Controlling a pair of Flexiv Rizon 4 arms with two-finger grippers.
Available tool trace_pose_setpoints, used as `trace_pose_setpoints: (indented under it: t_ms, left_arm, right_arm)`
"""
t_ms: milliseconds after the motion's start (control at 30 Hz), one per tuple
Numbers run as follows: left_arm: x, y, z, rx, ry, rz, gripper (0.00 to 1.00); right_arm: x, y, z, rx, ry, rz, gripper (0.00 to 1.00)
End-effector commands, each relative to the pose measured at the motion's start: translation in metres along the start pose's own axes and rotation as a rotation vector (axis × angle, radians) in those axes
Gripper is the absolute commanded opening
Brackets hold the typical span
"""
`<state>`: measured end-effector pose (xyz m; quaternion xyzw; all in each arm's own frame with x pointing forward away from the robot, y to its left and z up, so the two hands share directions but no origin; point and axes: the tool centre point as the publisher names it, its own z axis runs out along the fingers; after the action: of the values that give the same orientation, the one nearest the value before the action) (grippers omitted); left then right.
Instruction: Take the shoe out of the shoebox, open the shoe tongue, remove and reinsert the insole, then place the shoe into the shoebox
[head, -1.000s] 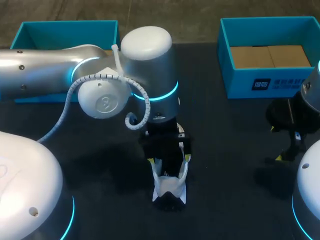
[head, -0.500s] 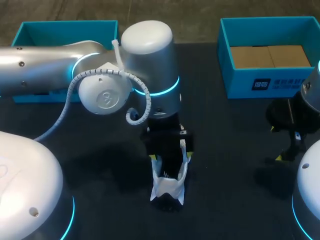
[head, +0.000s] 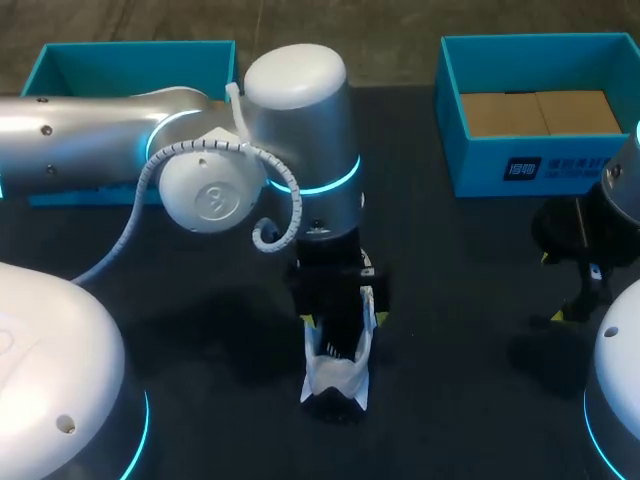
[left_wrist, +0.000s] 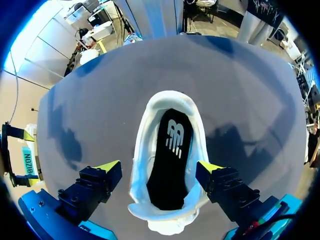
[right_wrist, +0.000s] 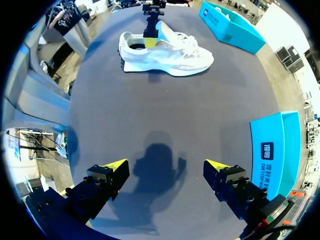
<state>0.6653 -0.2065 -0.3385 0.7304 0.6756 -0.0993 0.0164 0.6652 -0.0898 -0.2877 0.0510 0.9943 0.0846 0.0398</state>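
Note:
A white shoe lies on the dark table, near the front middle. My left gripper hangs open right over its heel opening. In the left wrist view the shoe sits between the spread fingers of the left gripper, with a black insole lying flat inside. The right wrist view shows the shoe on its sole, far ahead, with the left gripper at its collar. My right gripper stands open and empty at the table's right side, away from the shoe. The right gripper has only bare table under it.
A teal shoebox with brown cardboard inside stands at the back right, close beside my right gripper. A second teal box sits at the back left, partly behind my left arm.
My left gripper has stayed at about the same height over the shoe's opening, and the shoe has shifted a touch to the left. The right arm has not moved.

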Motion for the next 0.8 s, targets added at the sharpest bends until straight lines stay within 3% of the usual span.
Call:
trace_pose_setpoints:
  t_ms: [33, 500, 533, 567, 600, 633, 800]
  left_arm:
    - [0.008, -0.006, -0.006, -0.022, -0.033, 0.008, 0.96]
    - [-0.002, -0.017, -0.03, -0.041, -0.019, 0.055, 0.97]
    - [-0.002, -0.018, -0.029, -0.039, -0.022, 0.056, 0.93]
    - [-0.002, -0.017, -0.026, -0.027, -0.03, 0.058, 0.78]
    - [-0.004, -0.017, -0.02, -0.024, -0.019, 0.062, 0.56]
    - [-0.004, -0.017, -0.016, -0.023, -0.017, 0.064, 0.49]
    - [-0.004, -0.014, -0.002, -0.016, 0.006, 0.051, 0.42]
  right_arm:
    - [0.002, -0.001, 0.0, -0.001, -0.003, -0.002, 1.0]
    - [0.002, -0.001, 0.0, -0.001, -0.003, -0.002, 1.0]
    - [0.002, -0.001, 0.0, -0.001, -0.003, -0.002, 1.0]
    - [0.002, -0.001, 0.0, -0.001, -0.003, -0.002, 1.0]
    - [0.002, -0.001, 0.0, -0.001, -0.003, -0.002, 1.0]
    - [0.002, -0.001, 0.0, -0.001, -0.003, -0.002, 1.0]
    - [0.002, -0.001, 0.0, -0.001, -0.003, -0.002, 1.0]
